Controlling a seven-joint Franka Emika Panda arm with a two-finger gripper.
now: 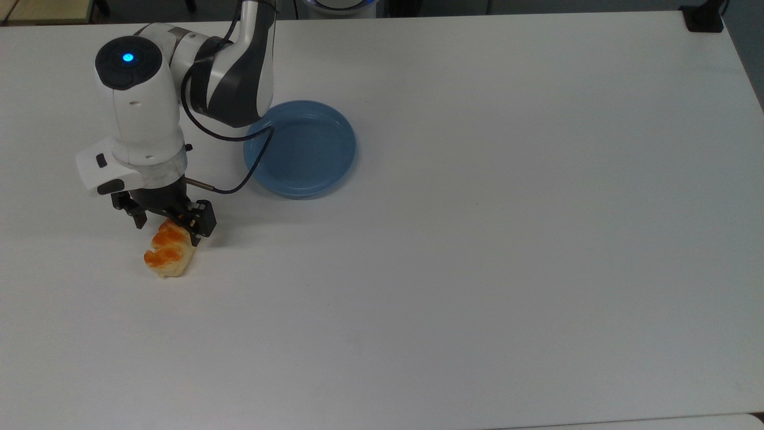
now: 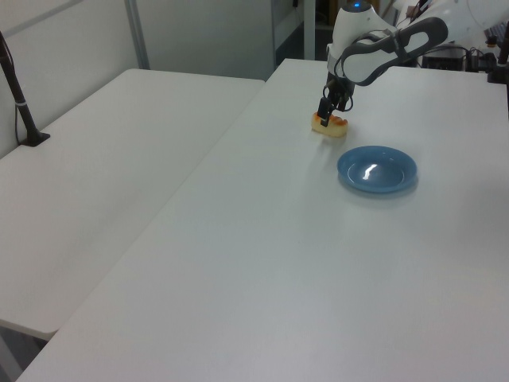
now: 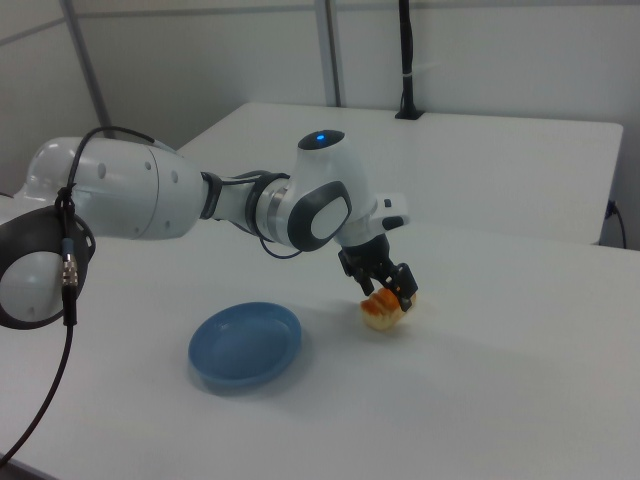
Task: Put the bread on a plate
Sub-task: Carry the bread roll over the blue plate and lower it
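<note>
In the top view the bread [image 1: 169, 254] lies on the white counter [image 1: 477, 239], well apart from the light-blue plate [image 1: 300, 149] and off toward the top view's lower left of it. The end effector [image 1: 168, 230] sits low over the end of the bread nearest the plate, its black fingers [image 1: 202, 225] spread wide on either side of that end; whether they press the bread I cannot tell. A black cable [image 1: 239, 179] loops from the wrist over the plate's rim. In the left view the bread [image 2: 330, 125] rests beyond the plate [image 2: 377, 169], with the end effector [image 2: 328, 117] straddling it from above. In the right view the bread [image 3: 384, 310] lies to the right view's right of the plate [image 3: 246, 346], the end effector [image 3: 388, 290] down on its top
</note>
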